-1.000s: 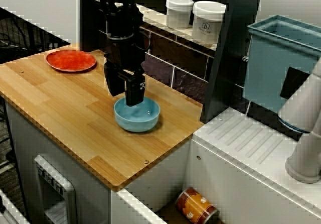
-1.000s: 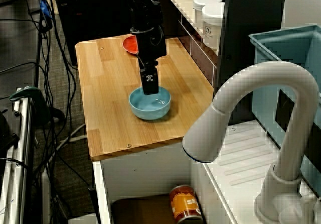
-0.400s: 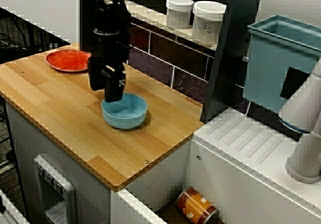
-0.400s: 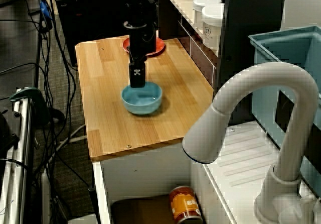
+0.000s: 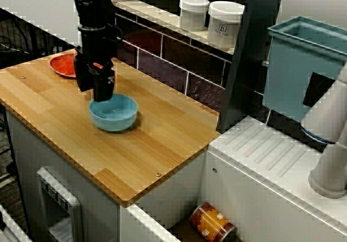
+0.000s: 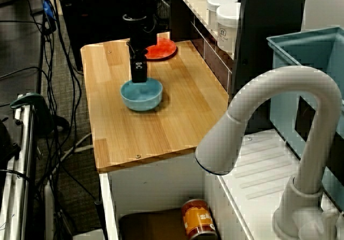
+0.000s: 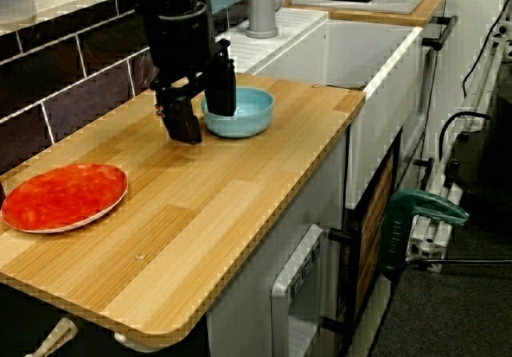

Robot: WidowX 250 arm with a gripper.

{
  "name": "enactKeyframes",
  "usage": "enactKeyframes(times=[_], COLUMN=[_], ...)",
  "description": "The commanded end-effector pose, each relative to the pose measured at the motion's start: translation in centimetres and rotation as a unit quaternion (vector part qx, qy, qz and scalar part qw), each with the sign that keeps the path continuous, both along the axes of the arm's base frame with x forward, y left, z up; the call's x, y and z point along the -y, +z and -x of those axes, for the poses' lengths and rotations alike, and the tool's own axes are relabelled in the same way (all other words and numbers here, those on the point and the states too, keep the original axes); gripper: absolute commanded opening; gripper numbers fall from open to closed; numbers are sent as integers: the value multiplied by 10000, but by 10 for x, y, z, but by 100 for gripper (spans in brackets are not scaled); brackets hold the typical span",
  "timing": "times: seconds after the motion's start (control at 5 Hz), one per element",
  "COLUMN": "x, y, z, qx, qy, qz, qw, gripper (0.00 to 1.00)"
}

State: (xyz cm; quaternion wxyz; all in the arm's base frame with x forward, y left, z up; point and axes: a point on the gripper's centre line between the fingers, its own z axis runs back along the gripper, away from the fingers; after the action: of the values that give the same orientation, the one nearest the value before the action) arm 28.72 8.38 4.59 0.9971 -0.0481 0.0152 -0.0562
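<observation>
A light blue bowl (image 5: pixel 116 114) sits upright on the wooden counter (image 5: pixel 157 144), left of its middle. In the front view my black gripper (image 5: pixel 95 89) points down at the bowl's left rim. The low view from the counter's end shows one finger inside the bowl (image 7: pixel 244 113) and the other outside, so my gripper (image 7: pixel 206 118) is open astride the rim. In the view from the sink side the gripper (image 6: pixel 138 74) stands at the far edge of the bowl (image 6: pixel 142 96). A red plate (image 5: pixel 62 64) lies just behind it.
Two white jars (image 5: pixel 193 13) (image 5: pixel 225 23) stand on the tiled ledge behind the counter. A blue bin (image 5: pixel 303 63) and a white faucet (image 6: pixel 269 132) are at the sink on the right. A can (image 5: pixel 211 223) lies below the counter's edge.
The gripper has slid the blue bowl leftward across the counter, from near the right middle toward the red plate. Its place astride the rim is unchanged.
</observation>
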Motion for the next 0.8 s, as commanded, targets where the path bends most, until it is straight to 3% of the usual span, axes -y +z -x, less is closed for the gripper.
enactKeyframes(times=[0.0, 0.2, 0.4, 0.6], x=[-44, -58, -70, -69], y=[16, 14, 12, 21], z=[2, 2, 9, 13], qx=[244, 126, 301, 322], qy=[324, 135, 81, -37], qz=[67, -22, 4, 298], qw=[9992, 9998, 9995, 9990], gripper=[100, 100, 100, 100])
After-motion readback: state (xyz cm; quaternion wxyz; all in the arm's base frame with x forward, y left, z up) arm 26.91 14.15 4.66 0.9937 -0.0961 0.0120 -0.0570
